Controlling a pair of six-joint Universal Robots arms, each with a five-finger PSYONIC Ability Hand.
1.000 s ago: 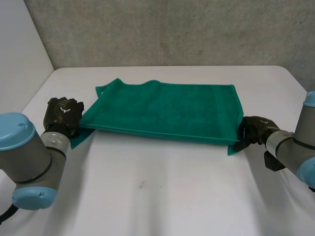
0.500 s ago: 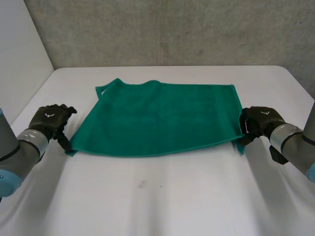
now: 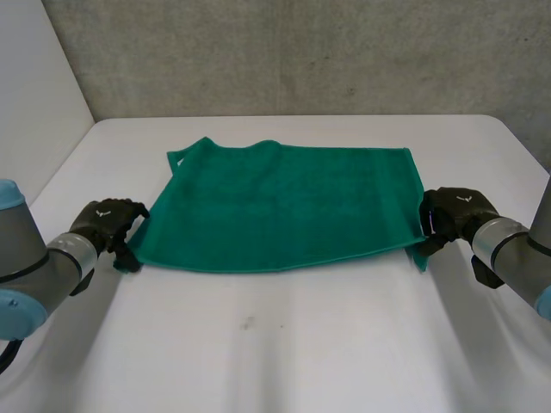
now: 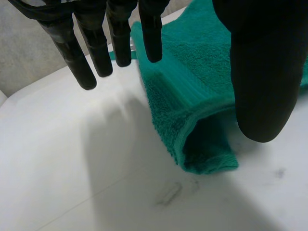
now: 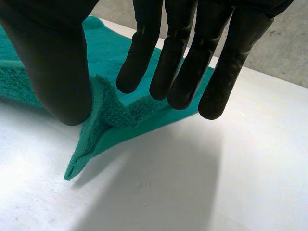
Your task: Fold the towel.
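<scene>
The green towel [image 3: 284, 206] lies folded on the white table [image 3: 301, 361], with its fold along the near edge. My left hand [image 3: 108, 222] is at the near left corner. Its fingers [image 4: 96, 48] are straight and its thumb [image 4: 264, 72] stands apart, open, and the corner [image 4: 207, 154] rests on the table between them, untouched. My right hand [image 3: 456, 213] is at the near right corner. There the towel [image 5: 115, 115] rises between the thumb [image 5: 53, 62] and the fingers [image 5: 192, 62], pinched, and the corner tip hangs down to the table.
A grey wall runs behind the table's far edge and a white wall stands at the left. A small dark mark [image 3: 248, 324] sits on the table near the front. Bare tabletop stretches in front of the towel.
The left hand lowered the towel's near left corner to the table. The left hand opened and let go of its corner, then shifted slightly right. The right hand kept its hold.
</scene>
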